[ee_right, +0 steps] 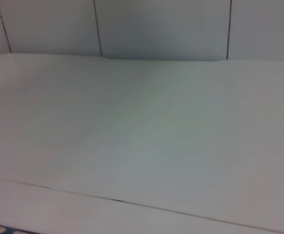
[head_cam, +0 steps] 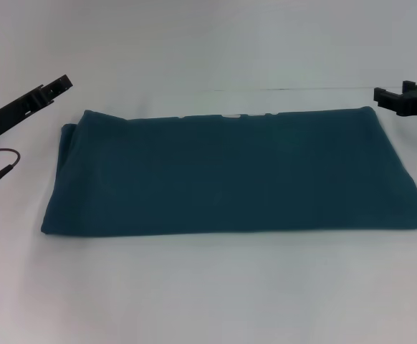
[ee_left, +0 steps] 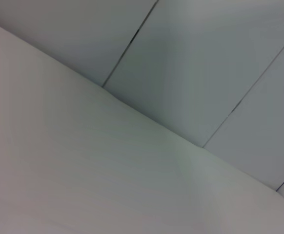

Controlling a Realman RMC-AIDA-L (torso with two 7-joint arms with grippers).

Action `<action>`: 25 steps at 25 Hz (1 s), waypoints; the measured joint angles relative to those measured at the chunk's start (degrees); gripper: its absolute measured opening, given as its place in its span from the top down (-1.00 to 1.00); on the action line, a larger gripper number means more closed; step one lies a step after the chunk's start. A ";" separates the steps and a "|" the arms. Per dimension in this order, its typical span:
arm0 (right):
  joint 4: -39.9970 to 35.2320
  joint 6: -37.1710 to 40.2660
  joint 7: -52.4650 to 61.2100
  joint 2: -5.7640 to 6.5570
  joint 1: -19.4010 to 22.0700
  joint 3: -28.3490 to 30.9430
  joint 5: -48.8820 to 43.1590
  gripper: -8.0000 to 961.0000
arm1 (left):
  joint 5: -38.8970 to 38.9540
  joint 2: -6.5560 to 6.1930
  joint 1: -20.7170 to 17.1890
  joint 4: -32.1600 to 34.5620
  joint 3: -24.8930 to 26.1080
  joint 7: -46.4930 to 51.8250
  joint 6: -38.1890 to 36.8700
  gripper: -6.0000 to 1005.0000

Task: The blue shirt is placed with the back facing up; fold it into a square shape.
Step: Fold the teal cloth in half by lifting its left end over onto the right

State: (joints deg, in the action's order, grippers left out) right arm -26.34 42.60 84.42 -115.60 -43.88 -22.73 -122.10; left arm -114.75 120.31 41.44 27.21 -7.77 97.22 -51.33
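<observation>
The dark teal-blue knit shirt (head_cam: 233, 172) lies folded into a wide band mid-surface, long axis running left to right. Left gripper (head_cam: 54, 87) and right gripper (head_cam: 402, 97) flank its far corners, equally near; finger states cannot be told.

We look across a bare white table (ee_right: 142, 146), a thin dark seam crossing it near the camera, a sliver of blue shirt (ee_right: 0, 229) at the corner, a panelled wall (ee_right: 161, 29) with dark vertical joints behind.

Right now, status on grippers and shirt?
Left gripper and right gripper clear of cloth, at far corners. Blue shirt lies folded into wide rectangle. Nothing obstructing.
</observation>
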 joint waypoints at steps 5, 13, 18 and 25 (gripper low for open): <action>-0.66 4.97 2.97 0.82 1.17 0.14 0.03 -0.28 | 0.20 -0.03 -1.19 0.09 0.02 -0.20 -3.35 -0.17; -5.12 18.14 7.23 0.05 6.20 0.15 1.26 -0.68 | 0.27 0.55 -6.32 3.05 -1.31 -2.04 -17.62 -0.73; -6.34 24.43 9.45 -0.25 9.45 0.22 3.20 -0.67 | 0.31 2.26 -10.43 7.45 -4.08 -2.04 -21.53 -0.87; -8.60 30.90 15.06 0.50 12.80 0.21 3.47 -0.66 | 0.09 3.00 -14.84 11.36 -5.92 -2.05 -24.43 -0.87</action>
State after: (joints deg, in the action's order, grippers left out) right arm -34.94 73.50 99.48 -115.10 -31.08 -22.52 -118.63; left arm -114.66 123.30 26.59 38.57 -13.70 95.17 -75.77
